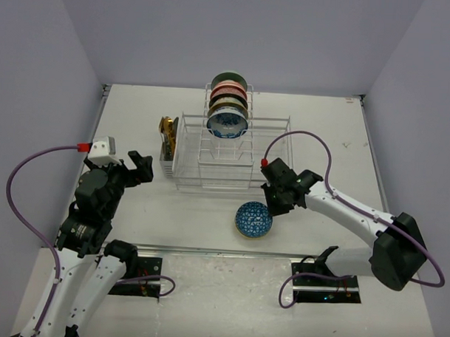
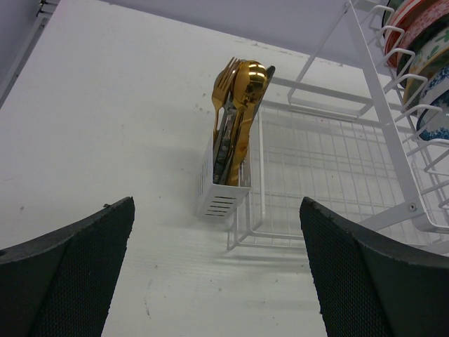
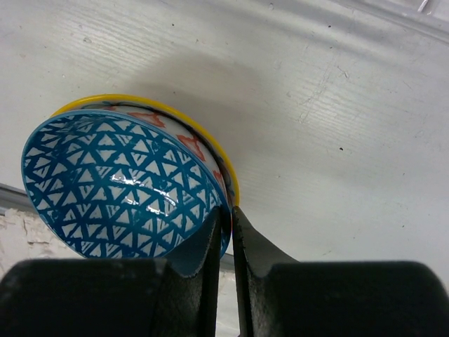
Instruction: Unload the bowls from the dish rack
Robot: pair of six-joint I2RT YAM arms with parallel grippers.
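Note:
A blue triangle-patterned bowl (image 1: 253, 220) (image 3: 119, 182) rests on the table in front of the dish rack (image 1: 210, 172). In the right wrist view it sits nested in a yellow-rimmed bowl (image 3: 191, 144). My right gripper (image 1: 273, 206) (image 3: 231, 219) is shut on the blue bowl's rim, one finger inside and one outside. Several more bowls (image 1: 229, 106) (image 2: 428, 63) stand upright in the rack's tall slots. My left gripper (image 1: 140, 168) (image 2: 217, 274) hangs open and empty left of the rack (image 2: 330, 175).
A small white utensil holder (image 1: 166, 148) (image 2: 223, 189) with gold cutlery (image 2: 242, 84) hangs on the rack's left end. The table's front edge (image 1: 222, 250) runs just in front of the blue bowl. Grey walls enclose the table on three sides.

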